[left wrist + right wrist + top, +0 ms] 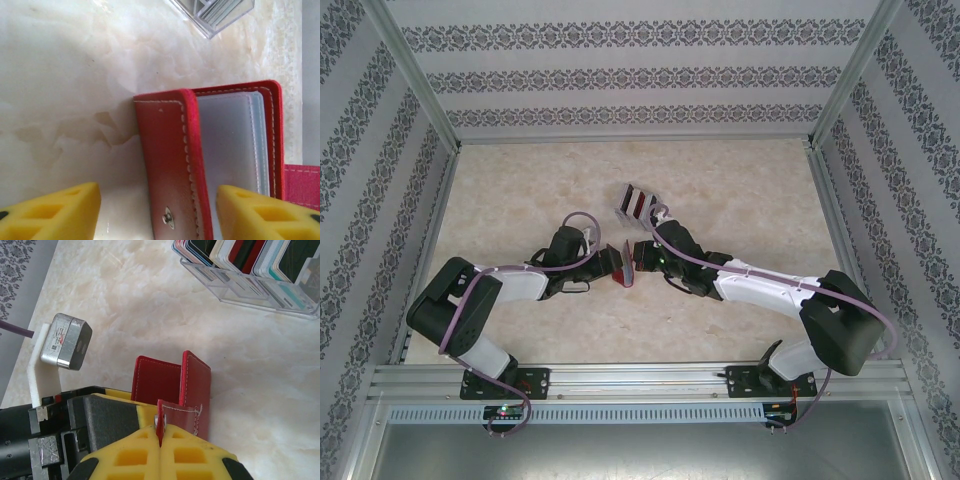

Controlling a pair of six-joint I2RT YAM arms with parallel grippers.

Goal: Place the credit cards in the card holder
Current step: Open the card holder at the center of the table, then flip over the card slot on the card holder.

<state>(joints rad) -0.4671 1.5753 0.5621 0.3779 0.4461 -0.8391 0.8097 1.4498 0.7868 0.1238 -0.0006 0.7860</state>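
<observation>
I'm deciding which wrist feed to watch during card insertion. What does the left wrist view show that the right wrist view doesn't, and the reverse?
Left wrist view: the card holder lies open with its greyish clear pockets exposed. The left gripper is open, with a finger on each side of the red cover.
Right wrist view: the right gripper is shut on the snap tab, and the coloured faces of the cards are visible.
Both: the red card holder and the clear rack on the marble-patterned table.
</observation>
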